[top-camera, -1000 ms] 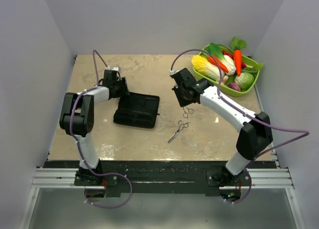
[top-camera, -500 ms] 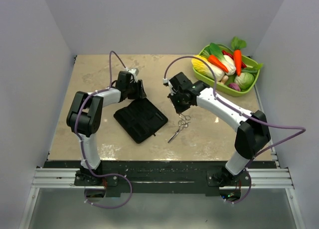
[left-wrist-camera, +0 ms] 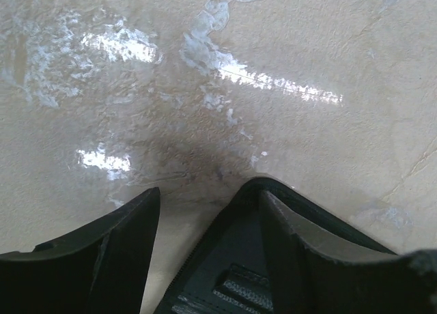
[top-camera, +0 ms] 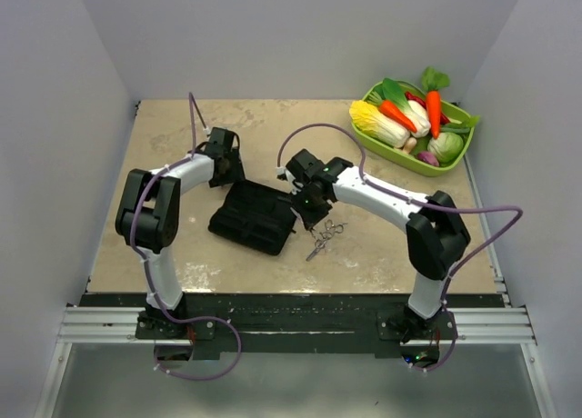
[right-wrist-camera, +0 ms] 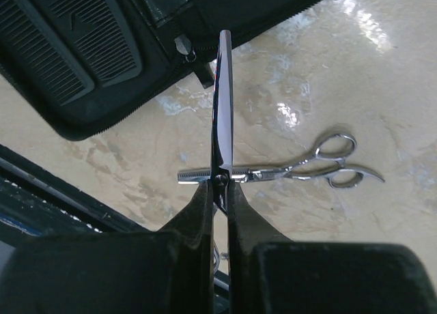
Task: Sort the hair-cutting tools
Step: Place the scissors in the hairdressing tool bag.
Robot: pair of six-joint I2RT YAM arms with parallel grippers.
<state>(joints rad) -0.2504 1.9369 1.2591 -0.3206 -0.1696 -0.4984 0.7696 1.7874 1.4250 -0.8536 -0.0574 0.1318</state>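
— Silver scissors [right-wrist-camera: 224,102] first: where do you have them?

— Your right gripper [right-wrist-camera: 220,191] has its fingers closed tight on the pivot. The thin polished blades stand edge-on and point toward the case [right-wrist-camera: 102,48]. My guess is you grip at the screw so the blades cannot swing apart while you carry them.

— And the other pair?

— The second scissors [right-wrist-camera: 273,173] lie flat on the table [right-wrist-camera: 355,75], near the held pair. Their ring handles are to the right in the wrist view, and one blade looks toothed. They are close to the case but not touching it.

— What about the case itself?

— It is black with a zip edge and looks soft, and it lies flat. The ribbed strips inside may be the combs [right-wrist-camera: 95,41], though you cannot be sure from here.

— Left side?

— Your left gripper [left-wrist-camera: 208,198] is spread wide with nothing between its fingers. It sits at the case's far corner, probably to steady the case. The tabletop is glossy, mottled beige and looks like stone.
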